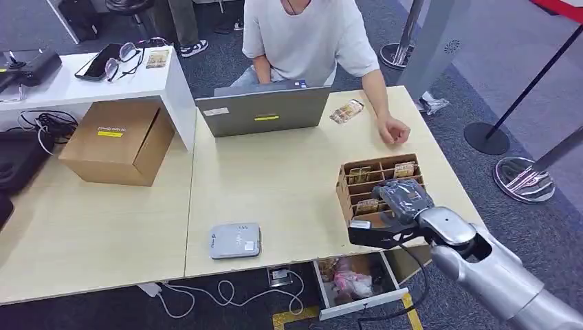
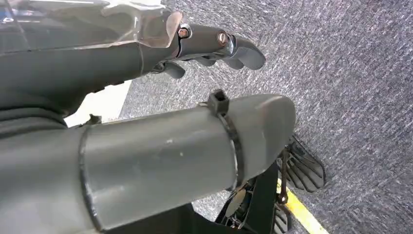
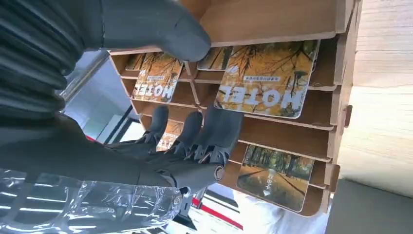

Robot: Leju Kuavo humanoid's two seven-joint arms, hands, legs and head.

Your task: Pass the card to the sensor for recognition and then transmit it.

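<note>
Fingers reach "MOTEL" card in rack.

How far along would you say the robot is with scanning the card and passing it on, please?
Nothing looks done yet. The right hand is at the wooden card rack, fingers apart by the hotel cards, none visibly gripped. The grey card reader has nothing on it, and the left hand hangs over carpet. Left: take a card, present it to the reader, then probably hand it to the person across the table.

Glossy printed cards sit in a matt wooden rack on a smooth pale wood-grain table.
</note>
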